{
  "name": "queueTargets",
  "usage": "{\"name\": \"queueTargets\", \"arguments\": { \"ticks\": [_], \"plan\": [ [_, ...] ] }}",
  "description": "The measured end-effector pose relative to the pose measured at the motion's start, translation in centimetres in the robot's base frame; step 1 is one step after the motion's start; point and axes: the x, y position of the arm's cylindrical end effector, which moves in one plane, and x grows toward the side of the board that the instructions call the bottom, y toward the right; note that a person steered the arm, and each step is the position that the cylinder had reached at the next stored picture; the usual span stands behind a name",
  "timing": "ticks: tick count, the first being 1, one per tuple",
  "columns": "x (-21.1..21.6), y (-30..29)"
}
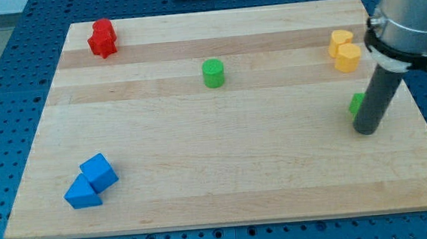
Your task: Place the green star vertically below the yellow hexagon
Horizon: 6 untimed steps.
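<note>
Your green star (356,103) is sitting near the view's right edge, below the yellow hexagon (347,57) and mostly hiding behind the rod. My tip (366,131) is touching it from the right. No fingers here, just a rod. Green cylinder (213,73) is sitting mid-board.

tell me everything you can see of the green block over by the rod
Only a small bright green sliver of the green block shows near the board's right edge; my rod hides the rest, so its shape cannot be made out. It looks like solid matte painted wood or plastic. It lies flat on the wooden board, below the yellow blocks. My tip sits just to its right and lower in the view, seemingly against it, though contact cannot be confirmed.
</note>
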Motion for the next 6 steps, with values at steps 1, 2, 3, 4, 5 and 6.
{"name": "queueTargets", "arguments": {
  "ticks": [1,2,3,4,5,6],
  "plan": [
    [-1.0,1.0],
    [-2.3,1.1],
    [-3.6,1.1],
    [-4.9,1.1],
    [-5.0,3.0],
    [-5.0,6.0]
  ]
}}
